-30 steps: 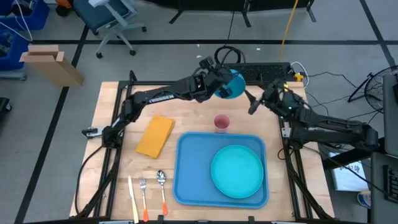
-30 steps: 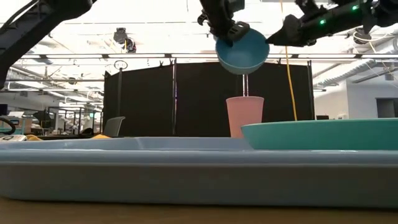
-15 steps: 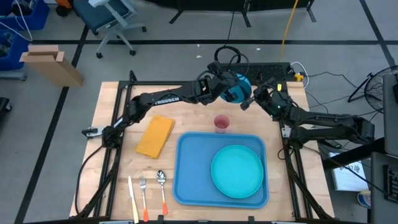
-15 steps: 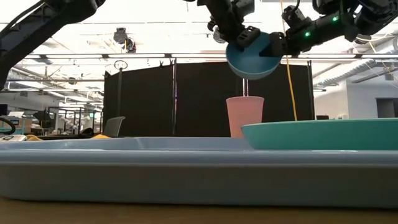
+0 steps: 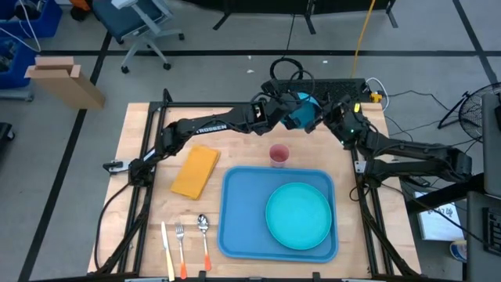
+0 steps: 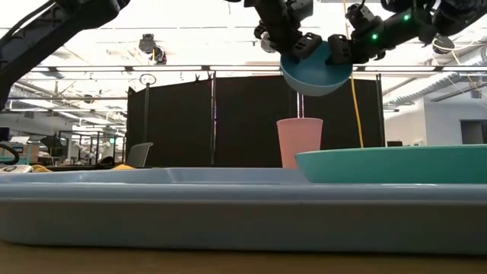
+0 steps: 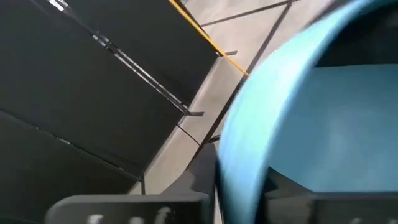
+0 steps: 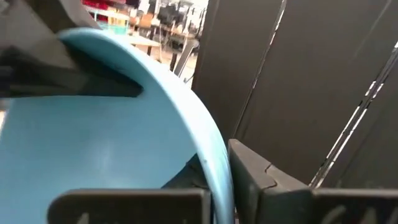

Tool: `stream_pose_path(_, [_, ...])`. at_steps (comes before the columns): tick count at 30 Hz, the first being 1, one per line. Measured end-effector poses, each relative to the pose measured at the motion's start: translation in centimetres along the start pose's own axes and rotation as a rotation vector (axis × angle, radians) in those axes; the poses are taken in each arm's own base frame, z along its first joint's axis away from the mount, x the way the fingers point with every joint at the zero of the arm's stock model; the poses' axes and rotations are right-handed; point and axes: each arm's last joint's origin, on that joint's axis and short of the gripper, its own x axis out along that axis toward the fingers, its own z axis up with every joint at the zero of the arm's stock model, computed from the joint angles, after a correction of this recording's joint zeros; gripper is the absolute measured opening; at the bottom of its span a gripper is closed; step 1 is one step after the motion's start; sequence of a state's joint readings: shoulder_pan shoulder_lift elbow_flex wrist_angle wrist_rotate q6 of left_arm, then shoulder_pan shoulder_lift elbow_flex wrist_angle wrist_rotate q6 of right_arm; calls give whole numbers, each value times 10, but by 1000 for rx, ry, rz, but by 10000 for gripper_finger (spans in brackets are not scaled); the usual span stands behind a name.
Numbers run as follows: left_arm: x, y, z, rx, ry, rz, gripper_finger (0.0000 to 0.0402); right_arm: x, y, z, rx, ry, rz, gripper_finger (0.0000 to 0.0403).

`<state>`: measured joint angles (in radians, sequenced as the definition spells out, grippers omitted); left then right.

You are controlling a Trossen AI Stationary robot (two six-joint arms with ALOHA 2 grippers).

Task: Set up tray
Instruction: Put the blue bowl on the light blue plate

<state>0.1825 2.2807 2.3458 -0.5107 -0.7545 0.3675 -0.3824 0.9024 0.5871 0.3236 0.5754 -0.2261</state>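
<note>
Wooden surface (image 5: 149, 219), seen from above, carries the tray (image 5: 239, 227) in the lower centre of the frame, with a turquoise plate (image 5: 298, 215) lying on its right half. A pink cup (image 5: 279, 154) stands just beyond the tray's far rim; a yellow cloth (image 5: 196, 170) and cutlery (image 5: 184, 239) lie to its left. In the upper centre, well above the surface, the left pincer (image 5: 283, 113) is clenched on the rim of a blue bowl (image 5: 300, 110). The right pincer (image 5: 327, 119) straddles the opposite rim and is clamping it. The tray thus lies well apart from both pincers, lower in the frame. It appears to be stiff, light, smooth plastic, likely slippery, and best gripped at its raised rim.
</note>
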Motion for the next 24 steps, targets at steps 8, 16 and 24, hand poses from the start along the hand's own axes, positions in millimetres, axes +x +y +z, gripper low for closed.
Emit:
stream_pose_path(8, [-21, -15, 11, 173, -19, 82, 180, 0, 4, 1, -52, 37, 120, 6])
stream_pose_path(16, [-55, -24, 21, 371, 30, 185, 268, 0, 3, -2, -69, 65, 117, 5])
stream_pose_path(24, [-153, 55, 22, 276, 18, -66, 269, -1, 3, -13, -106, 148, 162, 5])
